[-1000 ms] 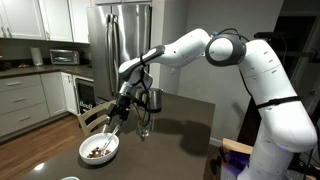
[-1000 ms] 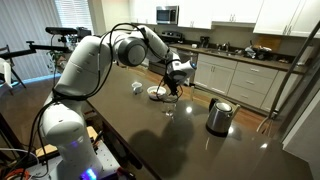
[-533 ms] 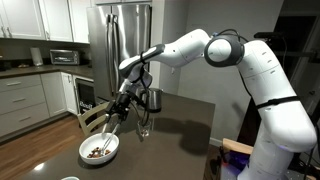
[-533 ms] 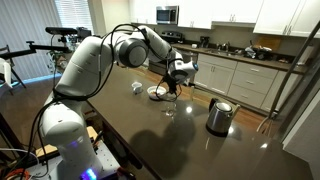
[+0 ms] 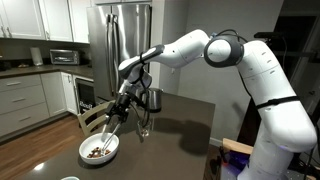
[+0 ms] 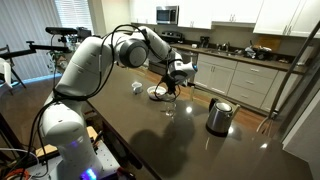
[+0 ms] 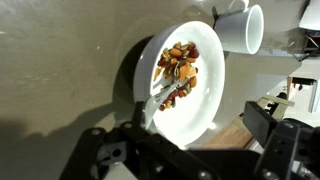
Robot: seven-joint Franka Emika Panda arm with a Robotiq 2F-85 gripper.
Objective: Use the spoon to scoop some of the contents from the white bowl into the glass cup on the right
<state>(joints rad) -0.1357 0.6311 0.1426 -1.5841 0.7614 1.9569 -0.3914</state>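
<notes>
The white bowl (image 7: pixel 206 92) fills the wrist view, with the contents (image 7: pixel 181 58), brown and reddish bits, heaped in its far half. The spoon (image 7: pixel 165 88) lies in the bowl, its scoop among the bits and its handle slanting back toward my left finger (image 7: pixel 136 110). My gripper (image 7: pixel 198 116) hangs open above the bowl's near rim, its jaws wide apart and nothing between them. In both exterior views the gripper (image 5: pixel 122 104) (image 6: pixel 172 82) hovers over the bowl (image 5: pixel 99 149) (image 6: pixel 157 93). The glass cup (image 5: pixel 143 128) (image 6: pixel 169 108) stands upright close beside the bowl.
A steel kettle (image 5: pixel 153 99) (image 6: pixel 219 116) stands on the dark table (image 5: pixel 188 128) beyond the glass cup. A white mug (image 7: pixel 243 28) (image 6: pixel 137 87) sits just past the bowl. The bowl is near the table's edge, with wooden floor (image 7: pixel 236 128) below.
</notes>
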